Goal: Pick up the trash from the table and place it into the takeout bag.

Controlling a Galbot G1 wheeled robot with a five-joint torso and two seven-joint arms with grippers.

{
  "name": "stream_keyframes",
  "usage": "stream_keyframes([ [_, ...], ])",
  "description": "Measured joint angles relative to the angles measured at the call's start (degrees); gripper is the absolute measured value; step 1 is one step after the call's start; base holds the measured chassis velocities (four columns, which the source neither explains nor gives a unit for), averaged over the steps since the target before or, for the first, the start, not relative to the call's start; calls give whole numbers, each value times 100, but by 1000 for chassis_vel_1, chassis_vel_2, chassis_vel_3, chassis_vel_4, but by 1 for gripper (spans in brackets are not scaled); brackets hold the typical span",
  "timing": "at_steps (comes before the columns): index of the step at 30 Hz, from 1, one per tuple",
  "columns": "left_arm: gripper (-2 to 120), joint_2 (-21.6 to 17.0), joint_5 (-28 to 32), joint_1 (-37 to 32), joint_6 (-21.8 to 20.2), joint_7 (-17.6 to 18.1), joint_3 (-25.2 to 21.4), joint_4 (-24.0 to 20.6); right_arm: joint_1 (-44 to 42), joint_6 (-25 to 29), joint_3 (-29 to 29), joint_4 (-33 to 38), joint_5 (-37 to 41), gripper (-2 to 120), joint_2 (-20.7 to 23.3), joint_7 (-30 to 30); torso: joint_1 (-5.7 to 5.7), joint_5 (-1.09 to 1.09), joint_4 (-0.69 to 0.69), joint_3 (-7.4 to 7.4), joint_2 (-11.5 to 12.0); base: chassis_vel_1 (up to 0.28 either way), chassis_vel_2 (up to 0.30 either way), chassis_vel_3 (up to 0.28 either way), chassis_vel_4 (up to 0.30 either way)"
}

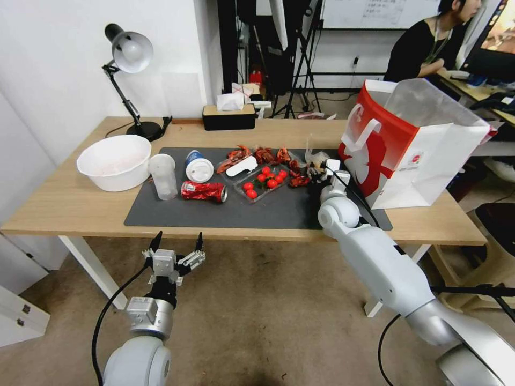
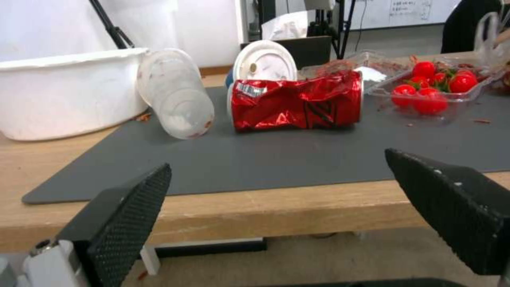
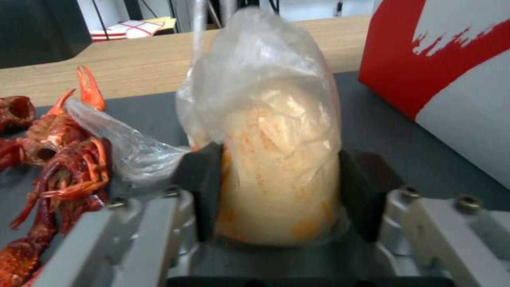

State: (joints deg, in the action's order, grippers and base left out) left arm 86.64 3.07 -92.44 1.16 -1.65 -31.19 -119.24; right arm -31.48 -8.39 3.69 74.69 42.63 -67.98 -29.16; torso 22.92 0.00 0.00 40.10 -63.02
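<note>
Right gripper clenched on knotted clear plastic bag, pale orange-smeared contents inside; seen close from right wrist view, bag squeezed between both dark pads, low over dark grey mat, crayfish shells just beside, takeout bag near

From head view: right arm stretched over table toward its right end, takeout bag upright at mat's right edge

Left gripper released, fingers spread, hanging off table's front edge

Left wrist view: crushed red can lying on mat, clear plastic cup leaning on white bowl, lidded cup behind can, tomato tray near
</note>
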Motion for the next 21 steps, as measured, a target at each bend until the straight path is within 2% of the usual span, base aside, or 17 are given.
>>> stream_keyframes([
  [4,100,4,-2,-6,18,3,0,2,55,-57,13,-88,6,27,-12,-37,0,0,0,0,0,0,0,0,0],
  [5,100,4,-2,-6,18,3,0,2,55,-57,13,-88,6,27,-12,-37,0,0,0,0,0,0,0,0,0],
  [7,100,13,-14,-16,34,5,3,13,57,-70,13,-121,6,18,-17,-54,0,-1,0,0,-1,0,0,0,0],
  [11,100,20,-29,-35,51,7,10,15,45,-79,9,-131,5,9,-14,-80,0,0,0,-1,-1,0,0,0,0],
  [21,100,25,-37,-39,62,7,18,29,16,-82,-10,-97,5,7,3,-87,0,0,0,0,-1,0,0,0,0],
])
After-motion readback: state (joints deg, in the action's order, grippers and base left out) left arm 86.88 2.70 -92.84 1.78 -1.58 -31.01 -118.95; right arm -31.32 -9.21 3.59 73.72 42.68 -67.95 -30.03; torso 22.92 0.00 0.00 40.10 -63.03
